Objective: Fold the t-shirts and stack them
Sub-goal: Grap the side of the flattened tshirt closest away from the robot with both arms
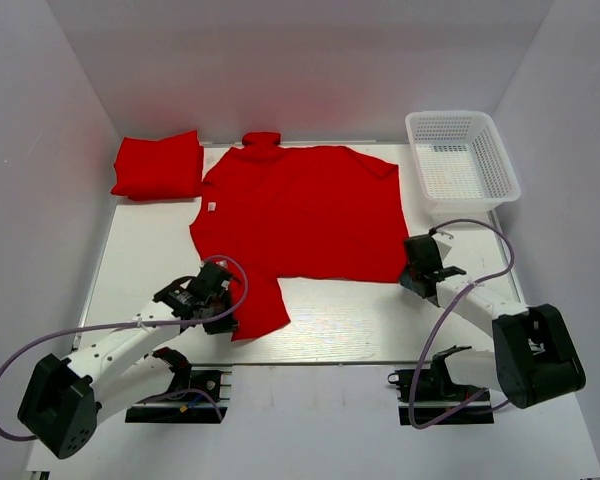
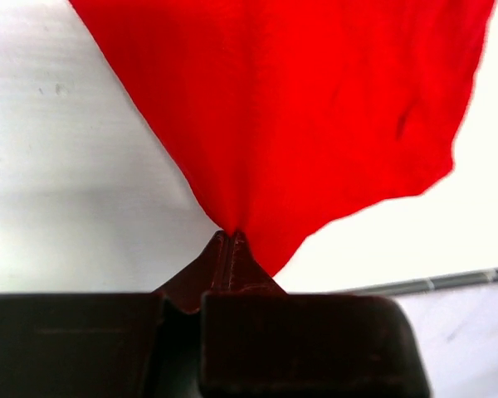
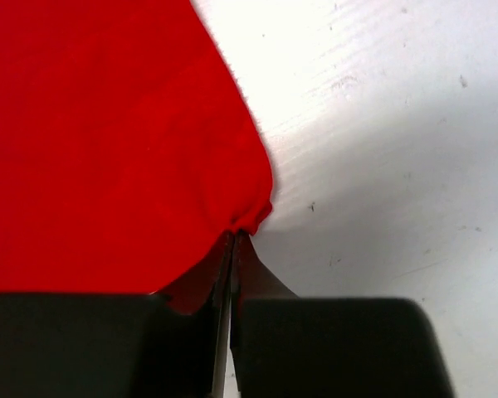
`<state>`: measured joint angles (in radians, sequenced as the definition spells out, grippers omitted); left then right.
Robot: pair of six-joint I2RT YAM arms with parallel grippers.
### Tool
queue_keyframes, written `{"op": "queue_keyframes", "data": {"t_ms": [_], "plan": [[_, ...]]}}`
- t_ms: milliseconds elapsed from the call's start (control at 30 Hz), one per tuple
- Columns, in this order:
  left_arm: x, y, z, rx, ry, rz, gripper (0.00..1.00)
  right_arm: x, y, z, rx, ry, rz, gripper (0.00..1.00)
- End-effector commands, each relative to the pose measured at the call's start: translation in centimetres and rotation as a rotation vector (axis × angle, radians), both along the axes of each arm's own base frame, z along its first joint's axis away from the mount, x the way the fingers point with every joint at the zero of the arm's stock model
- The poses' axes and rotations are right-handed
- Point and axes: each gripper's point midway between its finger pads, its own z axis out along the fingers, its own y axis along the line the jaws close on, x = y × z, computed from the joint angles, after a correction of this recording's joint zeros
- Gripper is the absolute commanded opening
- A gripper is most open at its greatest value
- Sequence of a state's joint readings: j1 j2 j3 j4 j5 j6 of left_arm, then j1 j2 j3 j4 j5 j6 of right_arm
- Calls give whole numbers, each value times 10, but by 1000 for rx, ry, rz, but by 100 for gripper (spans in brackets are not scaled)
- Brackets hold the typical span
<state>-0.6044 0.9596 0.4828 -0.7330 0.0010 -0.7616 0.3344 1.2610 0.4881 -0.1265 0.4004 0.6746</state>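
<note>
One red t-shirt [image 1: 300, 210] lies spread flat on the white table [image 1: 380, 320], neck towards the left. A second t-shirt [image 1: 160, 166] sits folded at the back left corner. My left gripper [image 1: 227, 318] is shut on the near left flap of the spread shirt. In the left wrist view the cloth [image 2: 299, 108] fans out from the pinched fingertips of that gripper [image 2: 231, 235]. My right gripper [image 1: 408, 275] is shut on the shirt's near right corner. The right wrist view shows the fabric [image 3: 108, 141] bunched at the right gripper's [image 3: 235, 235] closed tips.
A white mesh basket [image 1: 460, 158] stands at the back right, beside the shirt's hem. White walls close in the table on three sides. Bare table surface [image 3: 398, 166] lies to the right of the pinched corner.
</note>
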Motion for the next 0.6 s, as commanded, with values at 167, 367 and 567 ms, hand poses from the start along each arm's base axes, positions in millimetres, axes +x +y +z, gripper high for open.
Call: {"op": "queue_keyframes", "data": {"t_ms": [167, 367, 567], "plan": [[-24, 1, 37, -48, 59, -8, 0, -46, 1, 12, 81, -21, 50, 0], [-39, -2, 53, -108, 76, -24, 0, -84, 18, 12, 210, -6, 153, 0], [-10, -27, 63, -192, -12, -53, 0, -74, 21, 24, 185, -8, 186, 0]]}}
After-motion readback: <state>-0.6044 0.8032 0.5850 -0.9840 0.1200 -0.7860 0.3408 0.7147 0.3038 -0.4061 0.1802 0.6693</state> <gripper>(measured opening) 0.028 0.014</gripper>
